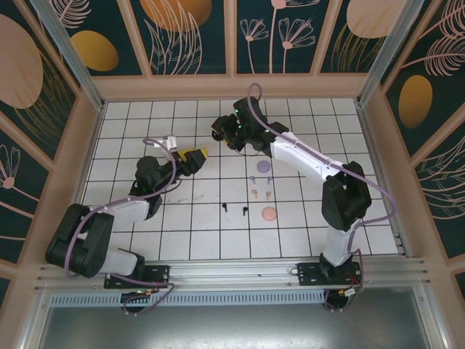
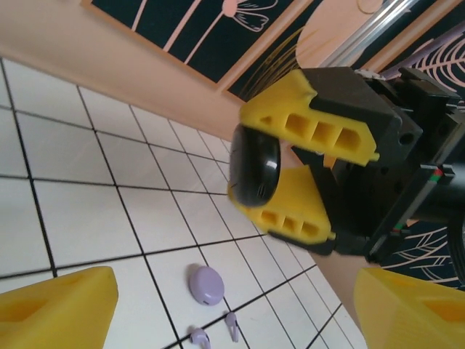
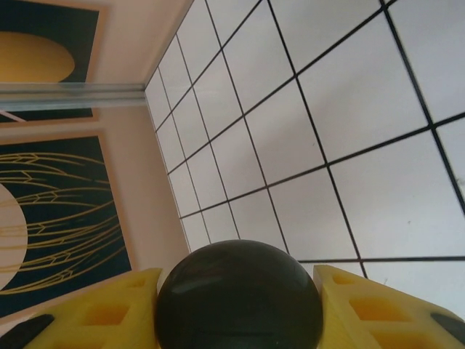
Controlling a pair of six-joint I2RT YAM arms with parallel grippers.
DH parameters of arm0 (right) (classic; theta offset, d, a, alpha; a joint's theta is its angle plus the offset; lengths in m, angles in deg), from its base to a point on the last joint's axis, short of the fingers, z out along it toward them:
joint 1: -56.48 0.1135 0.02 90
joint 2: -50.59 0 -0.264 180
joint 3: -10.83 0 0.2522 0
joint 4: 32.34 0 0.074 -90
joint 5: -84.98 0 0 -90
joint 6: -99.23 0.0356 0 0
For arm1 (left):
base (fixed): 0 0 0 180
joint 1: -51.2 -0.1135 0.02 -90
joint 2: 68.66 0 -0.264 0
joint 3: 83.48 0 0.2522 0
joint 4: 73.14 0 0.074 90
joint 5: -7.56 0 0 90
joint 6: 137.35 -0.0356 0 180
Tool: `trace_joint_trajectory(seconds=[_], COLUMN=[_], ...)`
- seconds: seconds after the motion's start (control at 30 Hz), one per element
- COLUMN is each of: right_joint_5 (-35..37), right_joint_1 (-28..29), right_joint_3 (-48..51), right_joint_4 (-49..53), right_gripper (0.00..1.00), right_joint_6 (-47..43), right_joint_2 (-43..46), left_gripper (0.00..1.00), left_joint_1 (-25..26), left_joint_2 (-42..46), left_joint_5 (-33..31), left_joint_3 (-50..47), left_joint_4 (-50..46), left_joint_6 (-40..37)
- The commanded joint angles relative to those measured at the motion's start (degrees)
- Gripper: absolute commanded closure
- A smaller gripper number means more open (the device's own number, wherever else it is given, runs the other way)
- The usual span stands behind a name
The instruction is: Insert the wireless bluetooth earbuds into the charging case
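The right gripper [image 1: 217, 131] clamps the black charging case [image 2: 256, 166] at the table's 12 o'clock, while the left gripper [image 1: 197, 154] gapes wide and empty. Six earbuds lie mid-table: two black [image 1: 224, 207], two lavender [image 1: 253, 177] and two pinkish-tan [image 1: 255, 193] (stems seemingly along 12–6).

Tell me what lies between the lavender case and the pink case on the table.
In the top view, two lavender earbuds, then two pinkish-tan earbuds.

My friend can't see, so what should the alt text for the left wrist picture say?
The right pincer clamps a black oval charging case between yellow fingers above a white tiled table. On the tiles lie a lavender case and two lavender earbuds.
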Motion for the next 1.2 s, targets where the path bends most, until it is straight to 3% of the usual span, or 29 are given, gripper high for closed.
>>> trace_joint_trajectory(seconds=[0.0,0.47,1.17], right_joint_5=[0.1,0.6,0.4], right_joint_1=[1.2,3.3,4.1], right_joint_3=[-1.7,-3.9,-3.3], right_joint_4=[-1.4,-1.0,-1.5], right_gripper=[0.61,0.61,0.61], right_joint_6=[2.1,2.5,2.6], right_joint_2=[-1.6,-2.6,-2.3], left_gripper=[0.18,0.46,0.71], left_joint_1=[0.7,1.2,1.2], left_joint_2=[-1.6,-7.5,-10.7], left_joint_5=[1.1,2.8,1.7], left_joint_3=[2.7,6.3,8.0], left_joint_4=[4.5,7.2,9.8], left_joint_6=[-2.4,-2.5,-1.2])
